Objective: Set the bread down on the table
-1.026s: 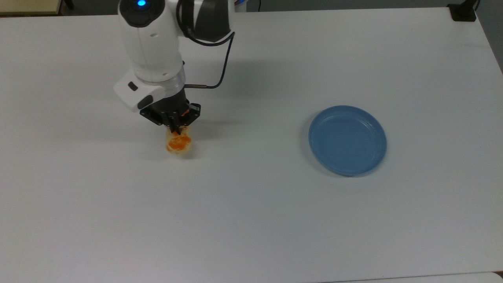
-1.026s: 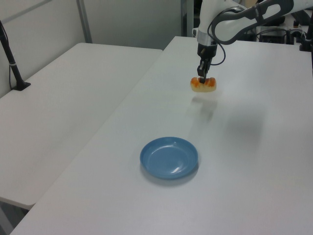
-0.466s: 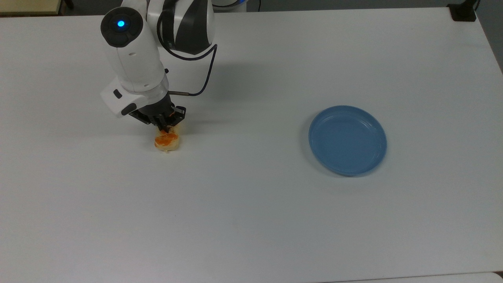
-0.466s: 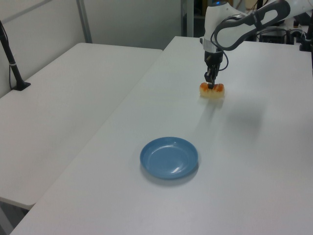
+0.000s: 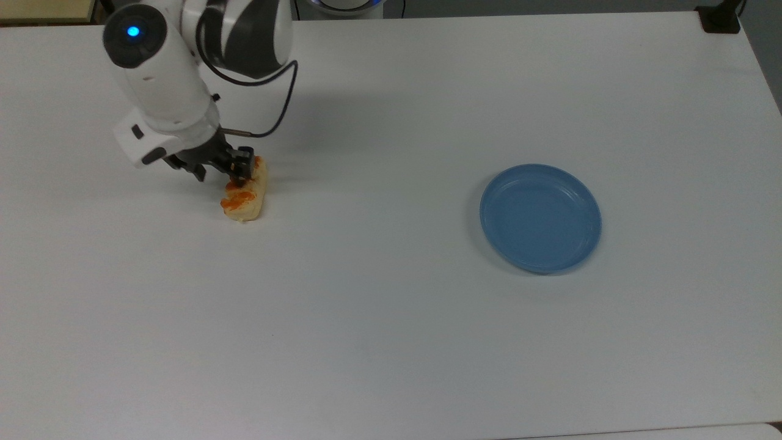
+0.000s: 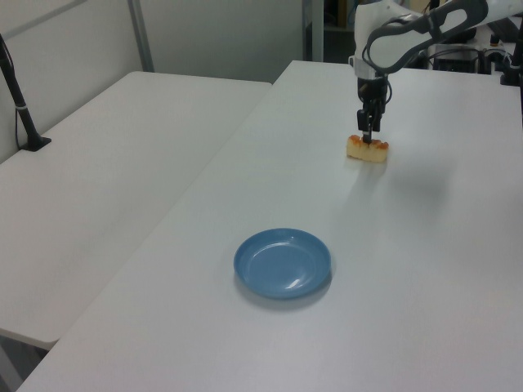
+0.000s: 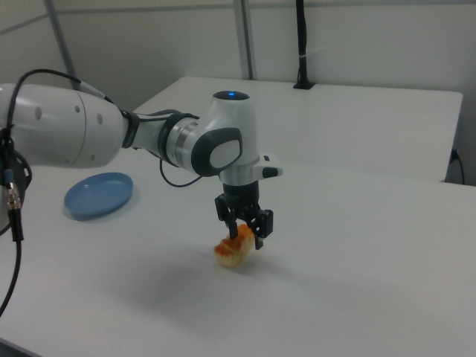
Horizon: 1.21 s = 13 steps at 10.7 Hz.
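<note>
One bread (image 5: 244, 197) loaf lies on the white surface (image 5: 391, 342) with the arm's gripper (image 5: 234, 174) set down over its upper end, as the top view shows it. From above, 2 dark fingers (image 5: 244, 164) sit at the end of the loaf nearer the arm's wrist, while the other end, with its orange glaze, pokes out toward the bottom of the top view. In the left view the fingers (image 6: 367, 129) come straight down onto the middle of the bread (image 6: 368, 149), with pale crust showing on both sides of them and the loaf's underside level with the surface (image 6: 392, 294). The right view has the gripper (image 7: 246, 234) straddling the bread (image 7: 232, 250): 1 finger (image 7: 261, 227) stands on the right view's right of the loaf and the other on its left, spread about as wide as the loaf itself. They are not pinching it but opening to let go. A shadow lies directly under the bread on the surface (image 7: 357, 297). Well apart from it, toward the top view's right, sits 1 round blue plate (image 5: 540, 217), also seen in the left view (image 6: 283, 263) and in the right view (image 7: 98, 195).
</note>
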{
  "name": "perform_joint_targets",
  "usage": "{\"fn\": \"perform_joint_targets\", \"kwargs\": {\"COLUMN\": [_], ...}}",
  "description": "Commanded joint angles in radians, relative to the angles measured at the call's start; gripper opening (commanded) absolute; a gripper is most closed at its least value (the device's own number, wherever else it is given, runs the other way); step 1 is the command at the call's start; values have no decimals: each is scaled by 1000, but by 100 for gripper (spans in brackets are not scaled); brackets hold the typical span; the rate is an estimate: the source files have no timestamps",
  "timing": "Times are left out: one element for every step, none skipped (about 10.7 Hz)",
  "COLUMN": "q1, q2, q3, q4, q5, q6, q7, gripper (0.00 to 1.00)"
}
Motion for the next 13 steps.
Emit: {"fn": "perform_joint_targets", "kwargs": {"q1": [-3, -8, -9, -8, -3, 6, 13, 52, 110, 171, 211, 233, 242], "q2": [-96, -131, -162, -197, -234, -284, -333, -376, -407, -429, -453, -459, -458], "q3": [-12, -12, -12, -12, -12, -12, -12, -23, -53, -79, -95, -95, -90], "q4": [4, 8, 23, 38, 50, 49, 50, 51, 51, 51, 51, 55, 55], "q5": [-2, 1, 5, 6, 8, 8, 8, 8, 8, 6, 5, 3, 2], "q6": [-103, -115, -126, -145, -160, -172, -186, -213, -253, -284, -303, -304, -306], "q7": [-10, 19, 71, 116, 141, 144, 142, 142, 142, 138, 129, 129, 127], "gripper": [100, 100, 100, 100, 100, 100, 100, 100, 100, 100, 100, 100, 100]}}
